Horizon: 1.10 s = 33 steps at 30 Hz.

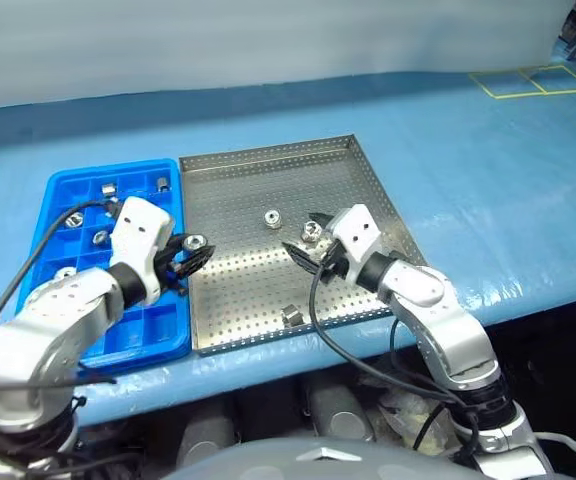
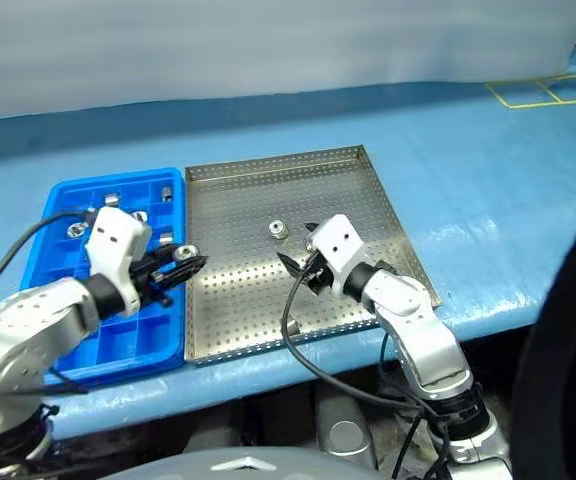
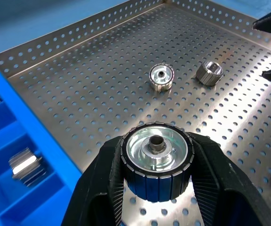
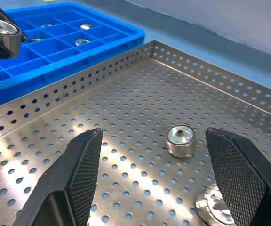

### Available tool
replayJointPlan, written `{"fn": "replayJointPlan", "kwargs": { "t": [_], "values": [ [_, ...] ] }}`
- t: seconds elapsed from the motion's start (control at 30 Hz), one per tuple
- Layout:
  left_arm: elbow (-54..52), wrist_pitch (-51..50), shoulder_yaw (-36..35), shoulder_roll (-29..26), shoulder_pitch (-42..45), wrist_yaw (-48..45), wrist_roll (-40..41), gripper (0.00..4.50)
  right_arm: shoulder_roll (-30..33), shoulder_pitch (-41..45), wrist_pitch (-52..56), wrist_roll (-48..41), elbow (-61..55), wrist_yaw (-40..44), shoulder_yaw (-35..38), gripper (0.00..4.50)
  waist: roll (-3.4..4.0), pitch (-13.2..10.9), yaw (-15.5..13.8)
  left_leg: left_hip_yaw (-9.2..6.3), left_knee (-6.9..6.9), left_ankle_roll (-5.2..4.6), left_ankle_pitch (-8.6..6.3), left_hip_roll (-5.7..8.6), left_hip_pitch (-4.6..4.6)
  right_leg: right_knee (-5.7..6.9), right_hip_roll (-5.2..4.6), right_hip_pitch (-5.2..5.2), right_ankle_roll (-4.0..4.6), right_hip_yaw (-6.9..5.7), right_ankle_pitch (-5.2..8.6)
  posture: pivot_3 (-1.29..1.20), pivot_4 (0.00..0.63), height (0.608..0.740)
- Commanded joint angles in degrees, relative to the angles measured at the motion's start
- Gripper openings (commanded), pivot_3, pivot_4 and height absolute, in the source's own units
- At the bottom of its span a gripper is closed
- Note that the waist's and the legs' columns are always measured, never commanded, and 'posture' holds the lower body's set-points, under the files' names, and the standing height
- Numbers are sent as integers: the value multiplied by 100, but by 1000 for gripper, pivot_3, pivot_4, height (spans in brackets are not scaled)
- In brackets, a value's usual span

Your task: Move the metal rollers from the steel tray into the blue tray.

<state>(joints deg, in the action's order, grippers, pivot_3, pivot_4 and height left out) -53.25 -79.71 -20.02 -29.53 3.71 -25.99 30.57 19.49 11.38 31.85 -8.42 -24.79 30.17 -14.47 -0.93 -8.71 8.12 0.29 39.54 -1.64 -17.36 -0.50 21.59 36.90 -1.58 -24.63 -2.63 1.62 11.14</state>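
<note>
Over the seam between trays: the left claw [image 1: 190, 252] pinches one roller [image 3: 156, 159], hole facing up, at the steel tray [image 1: 358, 160]'s left rim, with the blue tray [image 1: 53, 190] directly on its left.
Nearer arm for drop: left, judged; the blue compartments lie just beside its fingertips.
Right claw [image 4: 159, 169]: spread and empty, low over the steel tray.
Its target: one loose roller [image 4: 180, 140] stands upright between and just beyond its fingers; another [image 4: 215, 207] sits close by the right finger.
Other rollers: one [image 1: 292, 315] near the front rim; several already in blue compartments.
Hard to tell: which compartments below the left claw are free; the arm hides them.
</note>
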Motion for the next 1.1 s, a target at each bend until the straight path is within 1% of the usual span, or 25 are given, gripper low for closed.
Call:
{"fn": "replayJointPlan", "kwargs": {
  "t": [0.03,0.13,0.23,0.3,0.4,0.47,0.6,0.8,0.97,1.07,1.1],
  "values": [
    [-642,-155,-545,-81,-357,-70,402,1690,164,149,92,-157,-12,394,-172,3661,0,0,-145,0,0,0,0,0,0,-1,-1,0,2,-1,1,-27,150,740],
    [-675,-5,-1099,-236,-869,175,848,1690,450,242,144,-210,-11,858,-433,3661,-1,0,-392,-1,0,1,1,0,-3,0,-4,2,9,-7,4,12,150,740],
    [-675,123,-1647,-323,-1264,584,1277,1690,459,356,152,-210,99,881,-452,3661,-1,0,-575,-8,0,8,5,-4,-2,1,-5,3,21,-19,11,38,150,740],
    [-675,207,-2081,-383,-1669,850,1474,1690,422,440,171,-190,180,873,-463,3661,-1,0,-657,-12,0,13,8,-4,-2,1,-6,5,44,-24,24,51,150,740],
    [-675,171,-2533,-282,-2191,1232,1440,1690,382,494,191,-199,209,883,-497,3661,-3,0,-742,-14,0,13,8,-4,-3,1,-7,7,48,-27,26,74,150,740],
    [-675,117,-2638,-194,-2383,1480,1303,1690,363,511,202,-200,226,901,-528,3661,-3,0,-784,-15,0,13,8,-3,-2,1,-9,8,52,-30,29,81,150,740],
    [-553,23,-2595,43,-2320,1853,929,1690,329,543,212,-185,262,920,-559,3661,-6,2,-871,-24,1,16,10,0,-2,0,-10,14,56,-42,31,84,150,740],
    [-216,-27,-2229,309,-1906,2241,486,1690,312,550,203,-142,255,864,-550,3661,-7,3,-899,-37,0,29,17,-2,-2,3,-5,15,64,-55,33,73,150,740],
    [192,105,-1907,384,-1775,2349,98,1690,282,504,194,-93,216,711,-494,3661,-8,4,-877,-40,-2,31,18,-2,-2,3,-5,16,68,-58,34,49,150,740],
    [335,204,-1706,346,-1784,2263,-21,1690,288,480,189,-91,195,654,-487,3661,-8,4,-876,-41,-6,32,18,-2,-2,3,-5,14,72,-59,36,39,150,740],
    [347,225,-1653,313,-1804,2241,-70,2041,292,470,187,-90,185,632,-479,3661,-8,4,-876,-41,-7,32,18,-2,-2,3,-6,14,73,-59,36,30,150,740]
  ]
}}
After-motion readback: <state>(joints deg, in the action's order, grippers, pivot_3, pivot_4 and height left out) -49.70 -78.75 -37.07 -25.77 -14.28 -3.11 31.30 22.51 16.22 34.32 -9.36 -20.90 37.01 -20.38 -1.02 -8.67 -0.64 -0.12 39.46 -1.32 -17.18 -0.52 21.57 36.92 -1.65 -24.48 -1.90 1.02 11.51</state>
